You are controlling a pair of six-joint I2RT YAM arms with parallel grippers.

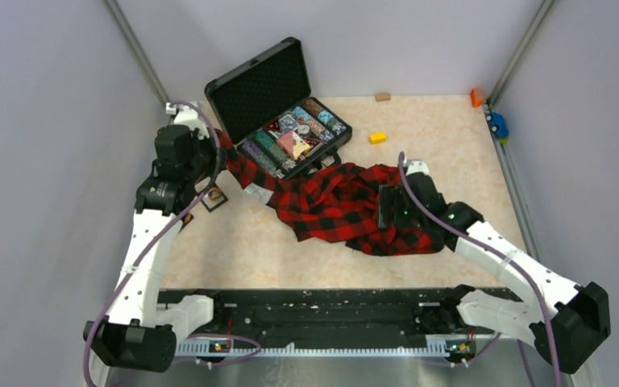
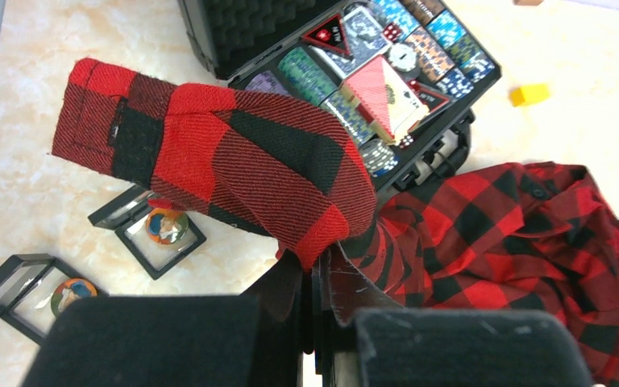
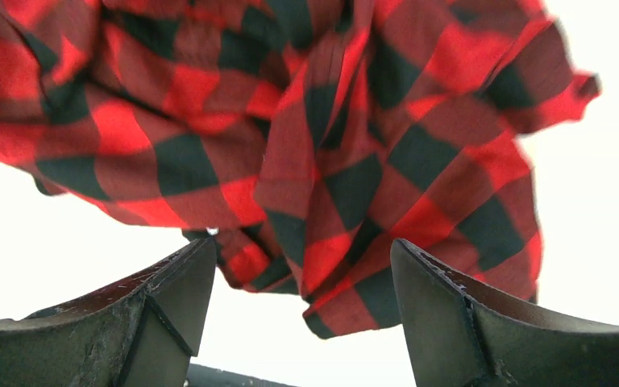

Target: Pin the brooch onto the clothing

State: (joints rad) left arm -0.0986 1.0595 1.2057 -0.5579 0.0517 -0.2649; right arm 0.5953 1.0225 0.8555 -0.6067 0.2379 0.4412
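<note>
Sprawling across the middle of the beige marbled tabletop [image 1: 242, 242] is the red-and-black checked flannel shirt [image 1: 334, 201], a soft crumpled heap of folds. One long sleeve reaches out to the left, past the near corner of a case. Its weave shows as fine diagonal twill in the left wrist view, and the big squares alternate bright red, dark red and black.

At the far left of that view lie two black square frames [image 2: 16, 282] with clear panels, flat on the table. Each holds a round multicoloured brooch [image 2: 165, 226].

Just right of them, the left gripper [image 2: 319, 262] is lifted off the table with its dark fingers pressed together on the sleeve. The stitched, flat-hemmed cuff end [image 2: 97, 113] sticks out stiffly to the left above the frames.

Beyond the sleeve stands an open black hard-shell case [image 1: 254, 85], its raised lid lined with bumpy black foam. The tray holds rows of ridged poker chips [image 2: 314, 74] in green, blue, purple and brown. It also holds a red patterned card pack [image 2: 383, 95] and small red dice [image 2: 392, 32].

Right of the case the shirt's main bulk lies on the table, and the right gripper [image 3: 302, 274] hangs over its right part. Its two blunt black fingers are spread well apart, with cloth showing between them. Whether they touch the fabric I cannot tell.

Farther back sit a small yellow block [image 1: 378, 138] and a tan block [image 1: 383, 97]. An orange piece [image 1: 477, 97] and a blue toy car [image 1: 497, 125] rest by the right wall.
</note>
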